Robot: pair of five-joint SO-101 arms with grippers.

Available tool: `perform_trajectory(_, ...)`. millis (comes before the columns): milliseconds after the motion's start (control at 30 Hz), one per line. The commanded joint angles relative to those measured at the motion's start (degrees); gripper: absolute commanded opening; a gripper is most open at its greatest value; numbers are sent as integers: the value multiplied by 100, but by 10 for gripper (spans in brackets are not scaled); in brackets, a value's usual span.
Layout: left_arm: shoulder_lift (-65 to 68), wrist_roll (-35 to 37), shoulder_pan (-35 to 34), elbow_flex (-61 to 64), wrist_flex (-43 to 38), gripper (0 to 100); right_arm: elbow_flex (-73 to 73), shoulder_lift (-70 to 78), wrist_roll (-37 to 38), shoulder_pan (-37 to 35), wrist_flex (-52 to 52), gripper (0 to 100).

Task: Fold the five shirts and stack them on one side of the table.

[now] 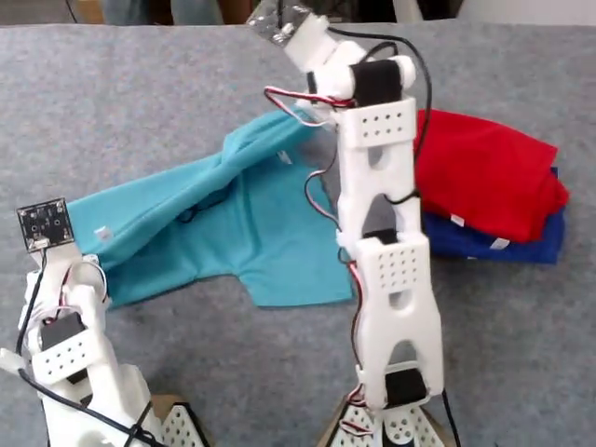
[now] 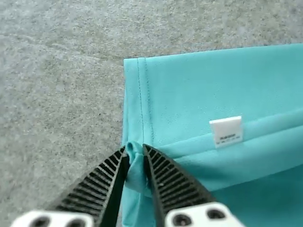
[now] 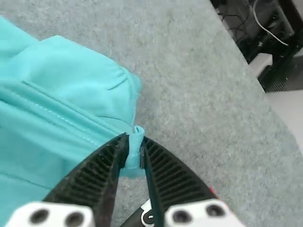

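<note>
The table (image 1: 140,93) is covered in a grey, felt-like cloth, rough enough that a shirt dragged over it would probably lag behind the grip rather than slide.

Across the middle lies the teal shirt (image 1: 242,233), thin and smooth. Its far edge is lifted into a long twisted ridge running between the two arms, while the rest lies flat with one sleeve pointing toward the arm bases. It looks held that way so one long edge can be carried over the body in a single fold, and I'd say that fold is only partly made.

On the right side of the table a red shirt (image 1: 484,177) sits folded on a folded blue shirt (image 1: 521,244), a soft, slightly slumped pile. That is where I take the stack to be growing.

The left gripper (image 2: 135,158) has its ribbed black jaws nearly closed, pinching a bunched corner of the teal shirt by the stitched hem (image 2: 142,99). The right gripper (image 3: 134,142) is clamped the same way on a small nub of the opposite end.

A small white label (image 2: 226,131) lies flat on the cloth near the left grip.
</note>
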Motion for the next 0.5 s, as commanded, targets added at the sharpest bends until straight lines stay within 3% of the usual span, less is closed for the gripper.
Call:
perform_trajectory(0, -18, -44, -286, -462, 246, 29, 980, -822, 343, -123, 18, 13)
perform_trajectory(167, 0, 246, -699, -971, 589, 29, 3099, -1868, 519, -141, 9, 13)
perform_trajectory(467, 0, -229, -92, -558, 985, 29, 6026, -3644, 932, 229, -273, 13)
